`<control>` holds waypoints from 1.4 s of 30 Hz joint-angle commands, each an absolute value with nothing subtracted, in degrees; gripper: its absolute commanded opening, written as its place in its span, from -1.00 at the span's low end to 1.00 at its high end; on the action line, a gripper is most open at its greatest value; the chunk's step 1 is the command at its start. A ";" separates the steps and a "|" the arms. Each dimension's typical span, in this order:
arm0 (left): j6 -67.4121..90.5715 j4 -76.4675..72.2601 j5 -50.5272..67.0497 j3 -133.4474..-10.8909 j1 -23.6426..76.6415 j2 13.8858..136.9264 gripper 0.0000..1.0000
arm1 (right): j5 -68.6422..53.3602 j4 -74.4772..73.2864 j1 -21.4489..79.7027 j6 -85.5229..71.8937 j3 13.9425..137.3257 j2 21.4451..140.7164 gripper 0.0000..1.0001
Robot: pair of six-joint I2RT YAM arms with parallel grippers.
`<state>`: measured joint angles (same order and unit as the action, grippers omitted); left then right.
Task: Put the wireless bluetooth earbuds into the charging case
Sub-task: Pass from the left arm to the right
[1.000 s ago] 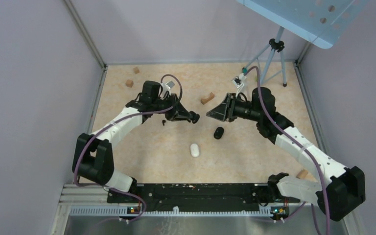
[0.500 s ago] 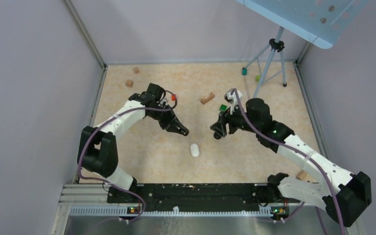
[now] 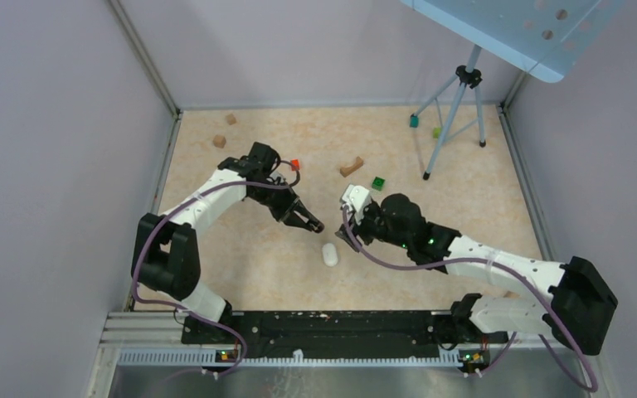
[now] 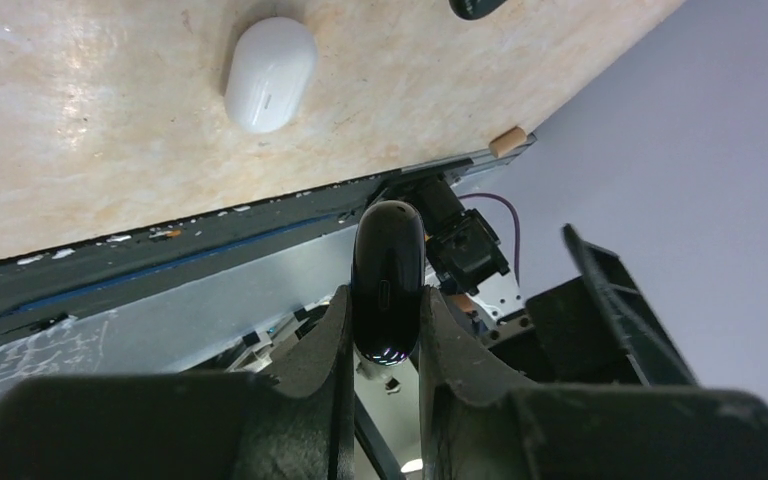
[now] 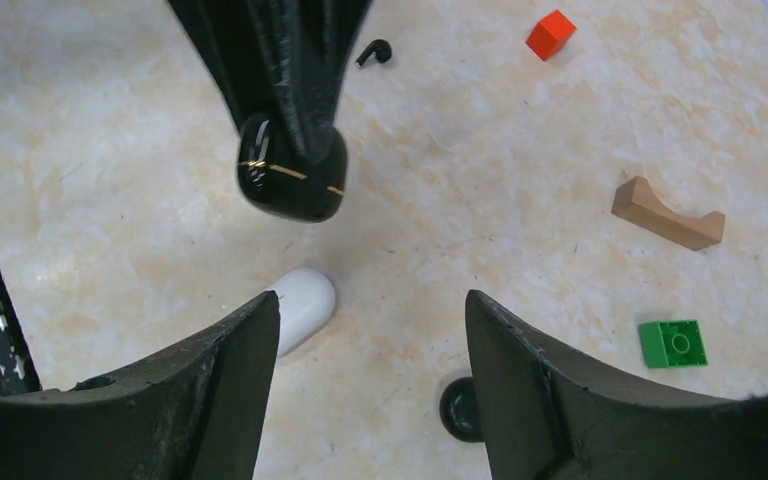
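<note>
Left fingers point(image 4: 320, 340) are clamped on a glossy black oval charging case point(image 5: 292, 172) with a thin gold seam. The case is held off the beige marbled counter point(image 3: 473, 195). Right fingers point(image 5: 230, 370) are spread wide with nothing held, well above the counter just beside the case.

1 small black earbud point(image 5: 374, 50) lies on the counter beyond the case. 1 white oval pod point(image 3: 329, 254) lies near the right fingers. 1 round black item point(image 5: 460, 408) lies between them, identity unclear.

Loose on the counter: red cube point(image 5: 550, 33), tan wooden arch block point(image 5: 668, 212), green studded brick point(image 5: 672, 343).
</note>
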<state>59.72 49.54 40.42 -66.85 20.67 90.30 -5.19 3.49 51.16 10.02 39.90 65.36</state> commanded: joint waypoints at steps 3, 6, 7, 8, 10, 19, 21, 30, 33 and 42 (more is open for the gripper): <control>63.26 46.11 44.72 -65.29 20.55 88.89 -1.00 | 3.05 19.29 59.47 16.77 34.56 65.61 0.32; 63.54 45.87 45.26 -65.01 20.50 88.81 -1.00 | 6.53 25.12 61.95 17.46 32.07 67.05 0.30; 63.59 46.10 45.25 -65.03 20.54 88.75 -1.00 | 7.65 27.05 62.42 17.65 31.71 67.88 0.29; 63.63 46.11 45.28 -65.10 20.55 88.72 -1.00 | 8.79 28.33 62.82 17.85 31.31 68.60 0.28; 63.78 46.06 45.64 -65.09 20.56 88.48 -1.00 | 9.87 31.22 63.20 18.27 30.61 69.94 0.26; 63.82 44.91 46.38 -64.46 20.49 88.83 -1.00 | 9.44 37.21 63.60 23.34 32.39 76.71 0.22; 63.81 44.71 46.87 -64.42 20.56 89.16 -1.00 | 9.43 37.19 63.62 24.05 33.14 77.85 0.22; 64.16 43.39 47.76 -64.08 20.56 89.16 -1.00 | 11.21 40.65 63.62 25.44 34.28 79.98 0.03; 64.12 42.98 48.11 -63.48 20.54 89.21 -1.00 | 11.09 41.00 63.67 24.95 34.82 80.11 0.00; 64.50 42.48 48.48 -63.09 20.54 88.91 -1.00 | 10.78 40.57 63.68 24.90 35.82 80.85 -0.51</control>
<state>64.64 42.85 47.18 -63.55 20.40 90.24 10.28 36.86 63.35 25.12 32.42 80.93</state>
